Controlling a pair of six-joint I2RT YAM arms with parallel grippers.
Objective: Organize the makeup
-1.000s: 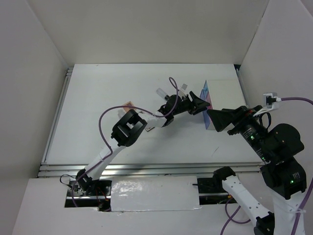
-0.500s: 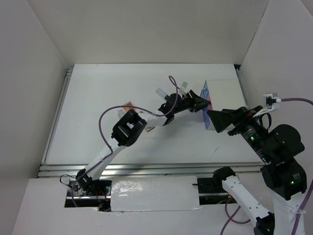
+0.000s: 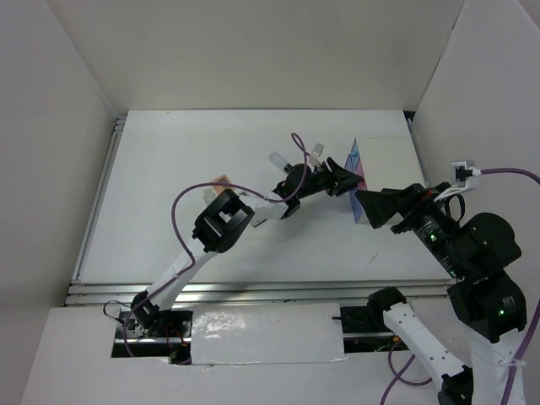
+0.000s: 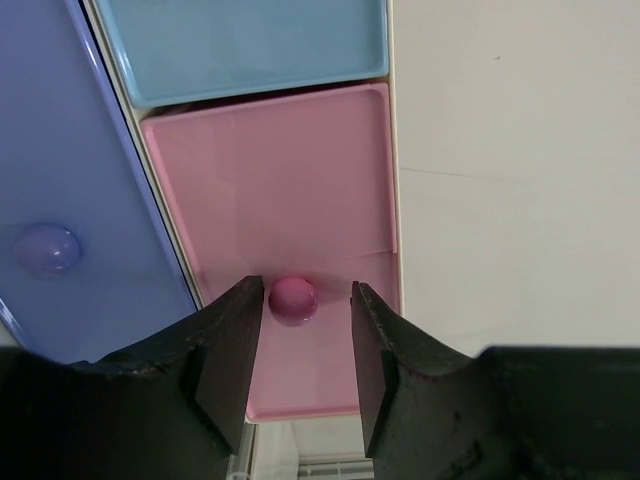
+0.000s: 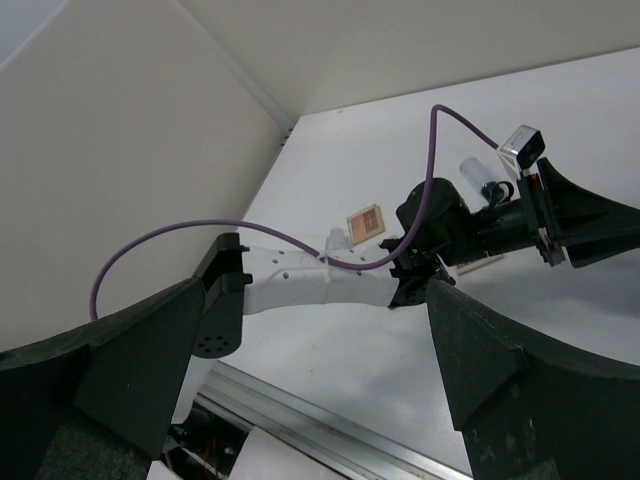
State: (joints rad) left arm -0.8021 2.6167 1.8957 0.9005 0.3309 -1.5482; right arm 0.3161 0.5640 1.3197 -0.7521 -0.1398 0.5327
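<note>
My left gripper [image 3: 349,179] is open at the front of the drawer box [image 3: 361,169]. In the left wrist view its jaws [image 4: 305,300] straddle the round knob [image 4: 293,298] of the pink drawer [image 4: 290,200]; the left jaw is close to the knob and there is a gap on the right. My right gripper [image 3: 368,207] is wide open and empty, raised beside the box. One pinkish-brown palette [image 3: 222,180] lies left of the left arm and also shows in the right wrist view [image 5: 367,220]. A clear bottle [image 3: 276,158] and a second small bottle [image 3: 316,152] lie behind the arm.
A light blue drawer [image 4: 245,45] sits above the pink one and a periwinkle drawer [image 4: 60,180] with its own knob is to the left. Another flat palette [image 5: 480,265] lies partly under the left arm. White walls enclose the table [image 3: 169,219].
My left gripper has edged slightly closer to the drawer box. The right arm has barely shifted.
</note>
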